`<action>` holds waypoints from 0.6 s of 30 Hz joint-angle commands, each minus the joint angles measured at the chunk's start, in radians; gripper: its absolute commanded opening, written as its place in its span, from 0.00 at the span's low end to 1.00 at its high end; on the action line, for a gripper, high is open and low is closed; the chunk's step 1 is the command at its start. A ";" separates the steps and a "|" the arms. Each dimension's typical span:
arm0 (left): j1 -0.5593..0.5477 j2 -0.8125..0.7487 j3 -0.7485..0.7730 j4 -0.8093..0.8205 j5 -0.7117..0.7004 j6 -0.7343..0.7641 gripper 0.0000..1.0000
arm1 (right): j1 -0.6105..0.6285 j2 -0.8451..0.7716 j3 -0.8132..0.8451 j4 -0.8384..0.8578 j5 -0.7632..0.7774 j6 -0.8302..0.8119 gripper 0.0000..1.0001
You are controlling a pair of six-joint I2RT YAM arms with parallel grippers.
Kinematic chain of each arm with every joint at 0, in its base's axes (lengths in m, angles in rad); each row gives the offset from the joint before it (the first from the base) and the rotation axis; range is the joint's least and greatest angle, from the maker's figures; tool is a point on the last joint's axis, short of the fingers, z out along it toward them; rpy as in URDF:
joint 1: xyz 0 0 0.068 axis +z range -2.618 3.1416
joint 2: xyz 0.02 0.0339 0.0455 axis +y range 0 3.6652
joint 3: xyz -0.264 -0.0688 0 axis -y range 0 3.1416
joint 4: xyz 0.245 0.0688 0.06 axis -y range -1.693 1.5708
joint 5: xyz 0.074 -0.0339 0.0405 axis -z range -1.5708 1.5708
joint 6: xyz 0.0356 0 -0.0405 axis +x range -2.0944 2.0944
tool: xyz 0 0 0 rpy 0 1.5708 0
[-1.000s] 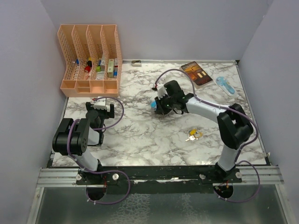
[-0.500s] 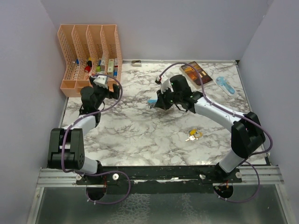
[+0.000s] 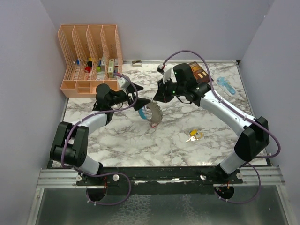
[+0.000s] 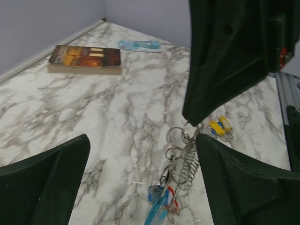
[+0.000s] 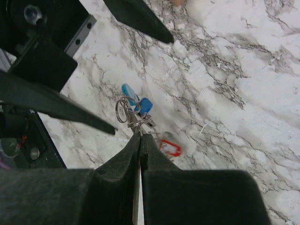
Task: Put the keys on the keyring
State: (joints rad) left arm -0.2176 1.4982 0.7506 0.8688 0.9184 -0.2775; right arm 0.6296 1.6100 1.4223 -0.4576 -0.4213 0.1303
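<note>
Keys (image 3: 193, 136) with yellow tags lie on the table (image 3: 117, 136) at the near right. Farther in, over mid-table, the keyring (image 3: 151, 114) hangs with its long axis vertical, ring uppermost and blue piece lowest, from the tightly pinched right gripper (image 3: 158, 98), whose arm reaches in from the right. The left gripper (image 3: 139, 93), jaws spread wide and empty, faces it from the left.

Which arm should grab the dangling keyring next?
Probably the left. The left gripper is wide open, with the keyring still beyond its fingertips. The right gripper is shut, pinching the ring's top, and the bunch hangs from it, so that arm is busy holding.
</note>
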 commanded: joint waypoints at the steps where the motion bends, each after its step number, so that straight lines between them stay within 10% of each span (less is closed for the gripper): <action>1: -0.057 0.033 0.023 0.118 0.174 -0.036 0.99 | 0.009 0.012 0.038 -0.130 -0.011 0.031 0.01; 10: -0.079 0.058 0.041 0.304 0.297 -0.180 0.99 | 0.008 0.012 0.009 -0.155 -0.031 0.022 0.01; 18: -0.155 0.096 0.041 0.154 0.333 -0.006 0.99 | 0.009 -0.005 -0.012 -0.125 -0.083 0.027 0.01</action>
State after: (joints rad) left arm -0.3443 1.5684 0.7723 1.0775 1.1893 -0.3794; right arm 0.6296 1.6291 1.4284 -0.6086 -0.4442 0.1467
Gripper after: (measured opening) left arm 0.989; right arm 0.017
